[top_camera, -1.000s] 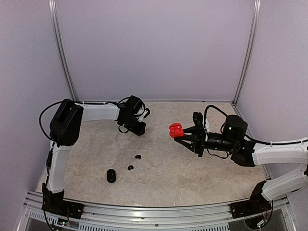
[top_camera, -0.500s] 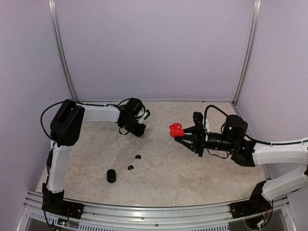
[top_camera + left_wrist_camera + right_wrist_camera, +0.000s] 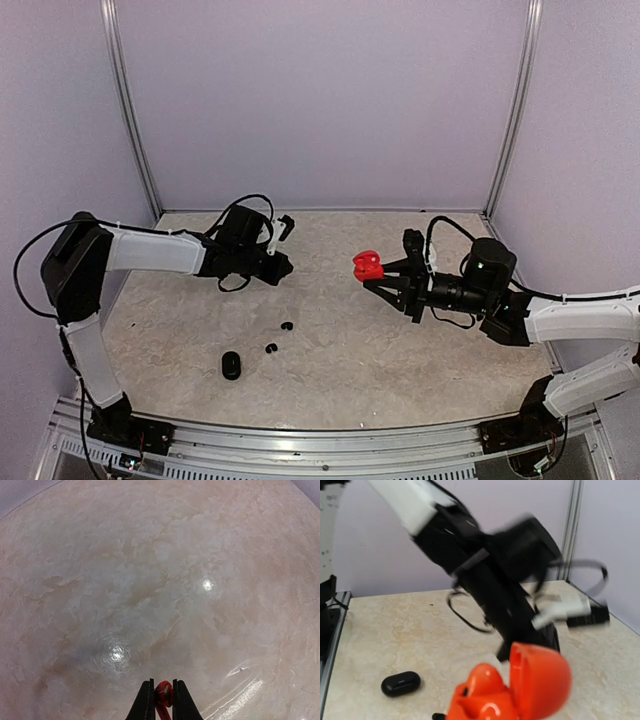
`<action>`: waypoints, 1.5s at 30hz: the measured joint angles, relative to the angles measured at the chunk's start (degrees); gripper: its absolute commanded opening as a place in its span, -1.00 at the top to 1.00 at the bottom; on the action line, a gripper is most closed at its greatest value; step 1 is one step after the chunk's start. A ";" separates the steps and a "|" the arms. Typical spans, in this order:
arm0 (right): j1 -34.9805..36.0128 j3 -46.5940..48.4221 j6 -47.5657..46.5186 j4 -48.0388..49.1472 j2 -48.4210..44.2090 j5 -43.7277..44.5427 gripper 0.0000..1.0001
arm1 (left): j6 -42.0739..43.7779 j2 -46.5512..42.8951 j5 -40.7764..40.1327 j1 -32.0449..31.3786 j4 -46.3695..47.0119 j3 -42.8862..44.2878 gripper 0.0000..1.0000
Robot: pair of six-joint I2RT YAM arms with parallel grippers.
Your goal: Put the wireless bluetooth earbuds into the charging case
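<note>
My left gripper (image 3: 162, 682) is shut on a small red earbud (image 3: 164, 693), held just above the table; in the top view this gripper (image 3: 277, 266) is at the back left. My right gripper (image 3: 385, 278) is shut on the red charging case (image 3: 366, 264), held in the air at centre right. The case's lid (image 3: 541, 674) stands open above its base (image 3: 479, 696). Two black earbuds (image 3: 287, 326) (image 3: 271, 348) lie loose on the table, in front of the left gripper.
A shut black case (image 3: 231, 365) lies at the front left, also in the right wrist view (image 3: 400, 683). The left arm (image 3: 490, 580) fills the space behind the red case. Walls close the table (image 3: 330, 350) on three sides.
The left jaws have closed on the red earbud. The left arm's elbow has swung out to the left and its gripper has shifted slightly left. The right arm has not moved.
</note>
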 measured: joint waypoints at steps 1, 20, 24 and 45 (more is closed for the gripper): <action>0.00 0.00 0.00 0.22 0.00 0.17 0.80 | -0.17 -2.27 0.20 -0.33 1.79 -1.38 0.84; 3.06 -0.09 -4.17 11.74 2.73 3.89 0.85 | 1.86 -31.85 1.38 -18.80 42.71 -21.46 0.87; 5.64 -0.07 -5.88 14.97 4.31 6.91 0.85 | 3.54 -32.00 0.90 -22.75 48.09 -22.23 0.87; 11.41 5.51 -3.67 17.57 8.57 20.06 0.87 | 6.60 -26.05 -0.04 -27.36 56.65 -21.84 0.85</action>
